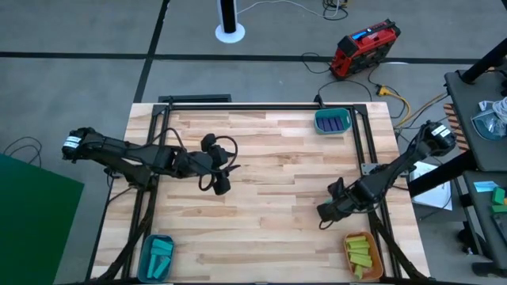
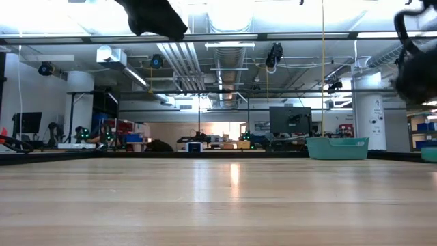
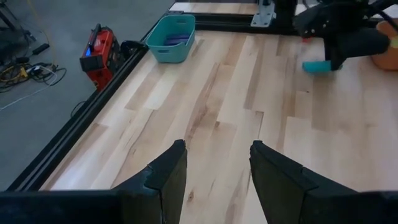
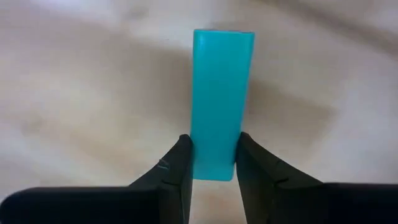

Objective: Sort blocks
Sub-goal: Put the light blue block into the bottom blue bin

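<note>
A cyan block (image 4: 221,93) is in my right gripper (image 4: 214,152), which is shut on it above the table's right half (image 1: 323,211). The left wrist view shows the same block (image 3: 318,66) sticking out of that gripper. My left gripper (image 3: 217,158) hangs open and holds nothing over the table's middle left (image 1: 223,184). A teal bowl (image 1: 333,121) with purple blocks sits at the far right. Another teal bowl (image 1: 156,257) with cyan blocks sits at the near left. An orange bowl (image 1: 362,253) with yellow-green blocks sits at the near right. My right gripper pinches the cyan block by its two long sides, at one end (image 4: 214,167), between its two fingers. The rest of the block sticks out past the fingertips, in line with the fingers. The block is lifted clear of the table.
Black rails (image 1: 261,104) run along the table's far edge and down its sides. The bare wood (image 1: 277,229) lies between the three bowls. A red device (image 1: 364,47) sits on the floor beyond the far edge.
</note>
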Robot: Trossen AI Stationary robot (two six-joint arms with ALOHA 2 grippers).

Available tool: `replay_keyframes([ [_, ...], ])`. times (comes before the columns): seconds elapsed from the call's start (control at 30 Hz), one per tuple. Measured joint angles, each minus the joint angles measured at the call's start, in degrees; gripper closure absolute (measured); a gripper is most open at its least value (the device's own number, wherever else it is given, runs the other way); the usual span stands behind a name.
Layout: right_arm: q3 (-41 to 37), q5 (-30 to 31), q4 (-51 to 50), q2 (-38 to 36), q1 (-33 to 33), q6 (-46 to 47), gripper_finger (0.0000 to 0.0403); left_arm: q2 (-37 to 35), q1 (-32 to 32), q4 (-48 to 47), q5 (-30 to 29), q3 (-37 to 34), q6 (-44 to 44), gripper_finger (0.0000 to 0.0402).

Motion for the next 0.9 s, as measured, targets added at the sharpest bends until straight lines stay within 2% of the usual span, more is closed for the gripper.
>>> replay_keyframes([
  [0.13, 2.10, -0.29, 7.79, -0.52, -1.48, -6.95, 0.0318, 0.00, 0.02, 3.62, 5.76, 0.00, 3.80, 0.0247],
  [0.3, 4.23, -2.52, 23.77, -0.94, -7.50, -18.45, 0.0318, 0.00, 0.00, 13.79, 16.93, 0.00, 12.12, 0.0247],
  [0.4, 6.29, -7.60, 30.00, -0.89, -13.58, -25.97, 0.0318, 0.00, 0.00, 17.85, 21.98, 0.00, 17.03, 0.0247],
  [0.63, 12.65, -20.35, 38.03, -0.25, -26.18, -42.91, 0.0318, 0.00, -0.08, 19.26, 28.53, 0.00, 24.51, 0.0247],
  [0.73, 16.34, -25.07, 38.36, 0.70, -29.18, -46.88, 0.0318, 0.00, -0.45, 20.11, 31.03, 0.00, 24.60, 0.0247],
  [0.9, 23.60, -32.87, 38.11, 4.88, -30.76, -50.31, 0.0318, 0.91, -0.74, 21.18, 31.16, 0.00, 24.39, 0.0247],
])
